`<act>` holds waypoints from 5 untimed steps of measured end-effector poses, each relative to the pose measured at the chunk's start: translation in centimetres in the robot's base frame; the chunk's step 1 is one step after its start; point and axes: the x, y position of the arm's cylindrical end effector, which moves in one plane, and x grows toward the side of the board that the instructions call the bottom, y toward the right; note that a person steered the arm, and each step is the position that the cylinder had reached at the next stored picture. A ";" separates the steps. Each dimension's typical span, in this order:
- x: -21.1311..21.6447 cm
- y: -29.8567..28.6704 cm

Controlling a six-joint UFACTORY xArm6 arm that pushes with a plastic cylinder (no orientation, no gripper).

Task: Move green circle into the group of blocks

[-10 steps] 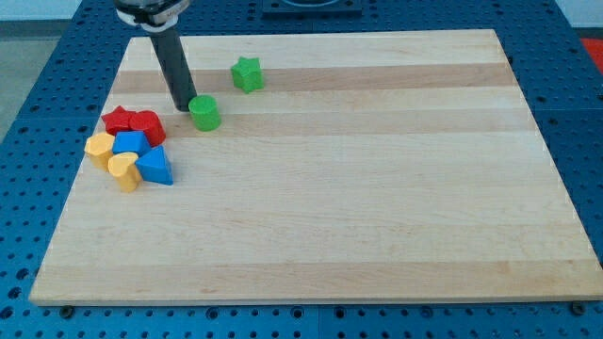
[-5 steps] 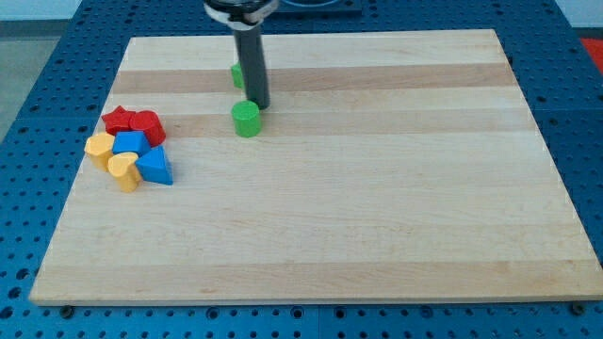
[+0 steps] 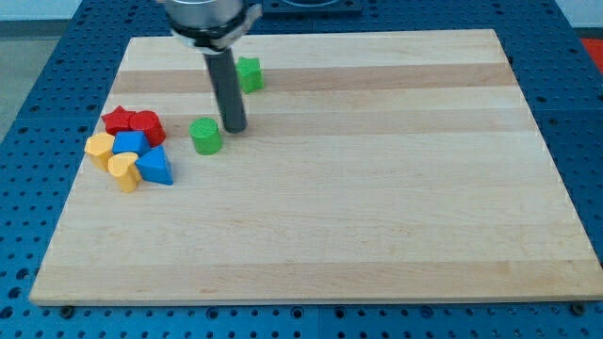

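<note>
The green circle (image 3: pixel 206 136), a short cylinder, stands on the wooden board left of centre. My tip (image 3: pixel 236 129) is just to its right, close beside it. The group sits at the view's left: a red star (image 3: pixel 118 120), a red round block (image 3: pixel 146 125), a blue block (image 3: pixel 130 143), a yellow block (image 3: pixel 99 149), a yellow heart-like block (image 3: pixel 123 170) and a blue triangle (image 3: pixel 155 167). The green circle is apart from the group, up and to the right of the blue triangle.
A green star (image 3: pixel 249 73) lies near the view's top, just right of the rod. The wooden board (image 3: pixel 377 188) rests on a blue perforated table (image 3: pixel 28 141).
The green circle first slid right from beside the red blocks, then back left and slightly down. My tip went from its left, to above it, and now stands on its right.
</note>
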 end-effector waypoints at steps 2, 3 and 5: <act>1.8 0.6; 1.8 -3.0; 1.8 -5.9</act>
